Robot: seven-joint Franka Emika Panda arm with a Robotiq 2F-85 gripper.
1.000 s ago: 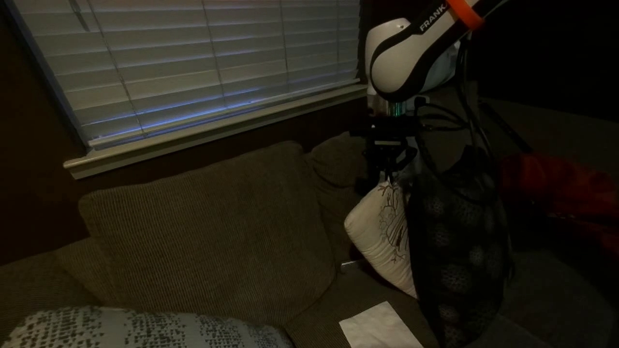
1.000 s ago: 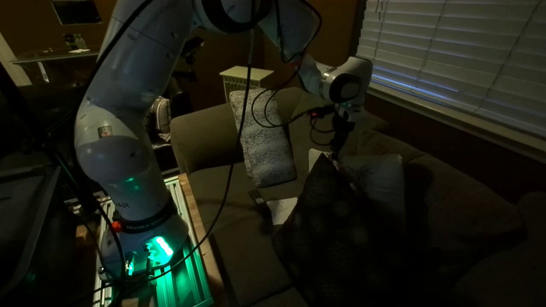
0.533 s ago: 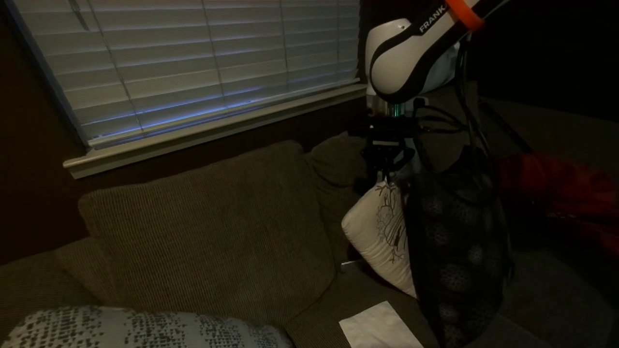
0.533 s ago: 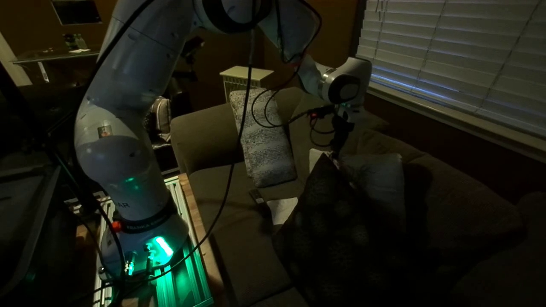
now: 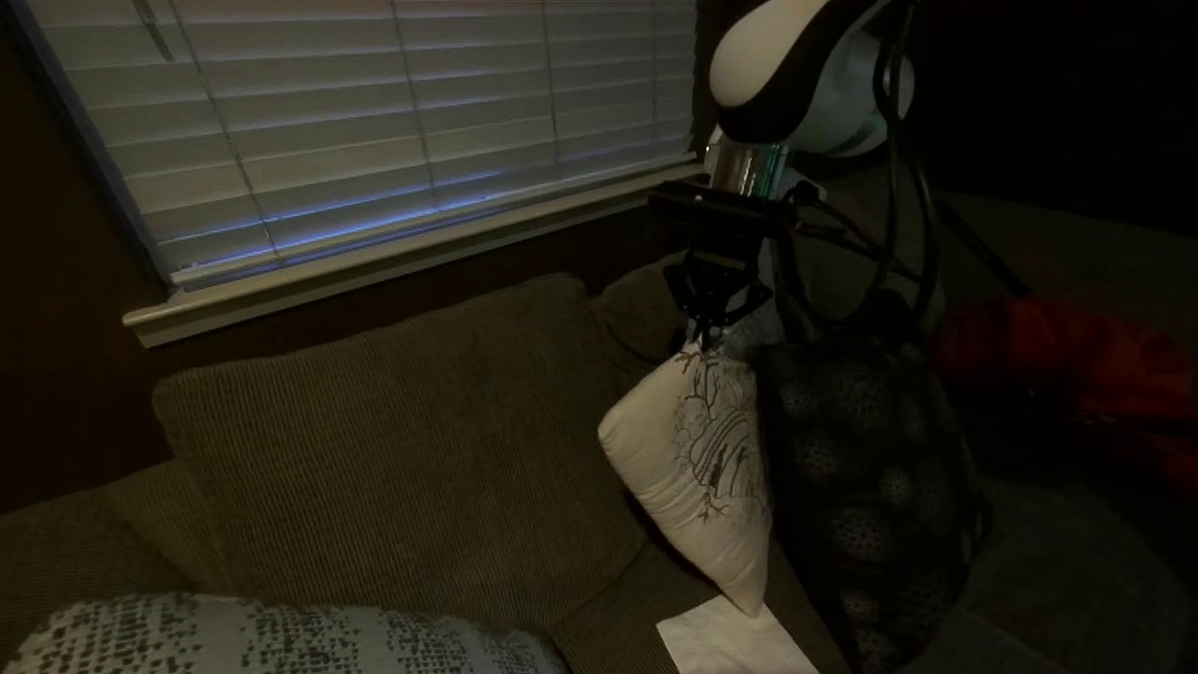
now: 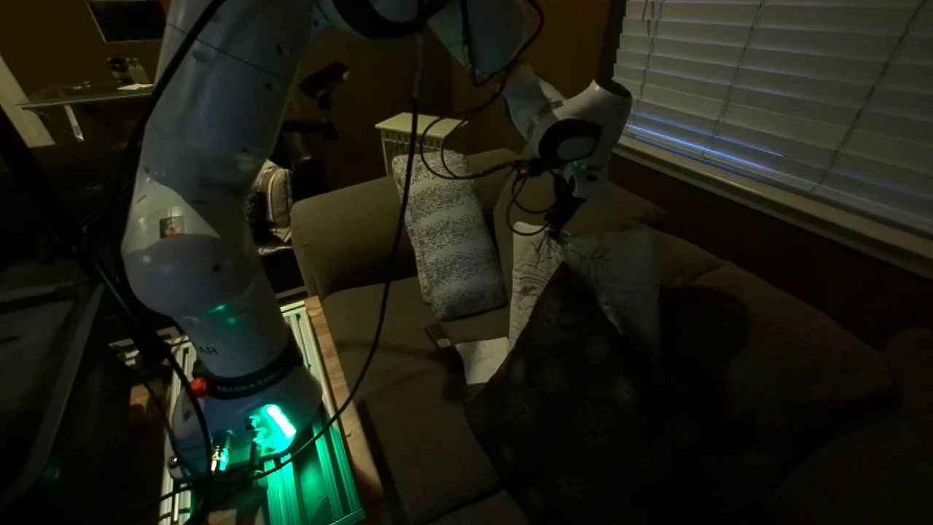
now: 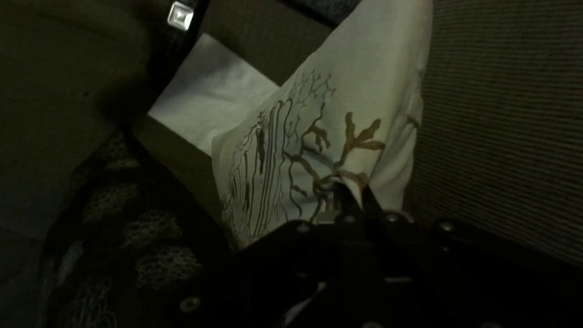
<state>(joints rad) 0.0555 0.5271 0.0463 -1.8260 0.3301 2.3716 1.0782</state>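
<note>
My gripper (image 5: pixel 700 339) is shut on the top corner of a white pillow (image 5: pixel 702 459) printed with brown and grey branches. In the wrist view, the fingertips (image 7: pixel 360 193) pinch a fold of the pillow's cloth (image 7: pixel 373 68). The pillow hangs tilted from the gripper, its low corner in front of a white sheet (image 5: pixel 725 641) on the sofa. In an exterior view, the gripper (image 6: pixel 557 232) is above and behind a dark pillow (image 6: pixel 576 379), which hides the white pillow's (image 6: pixel 619 270) lower part. The dark pillow with pale round patterns (image 5: pixel 861 505) stands right beside the white one.
A sofa back cushion (image 5: pixel 402 449) stands by the gripper, below a window with blinds (image 5: pixel 374 112). A grey-white patterned pillow (image 6: pixel 452 240) leans at the sofa's far end. A dark remote-like object (image 6: pixel 439 337) lies beside the white sheet. Cables (image 6: pixel 466 175) loop from the arm.
In the last half second, my gripper has risen and shifted, carrying the white pillow up and away from the dark pillow. More of the white pillow shows. The dark pillow's top has shifted slightly.
</note>
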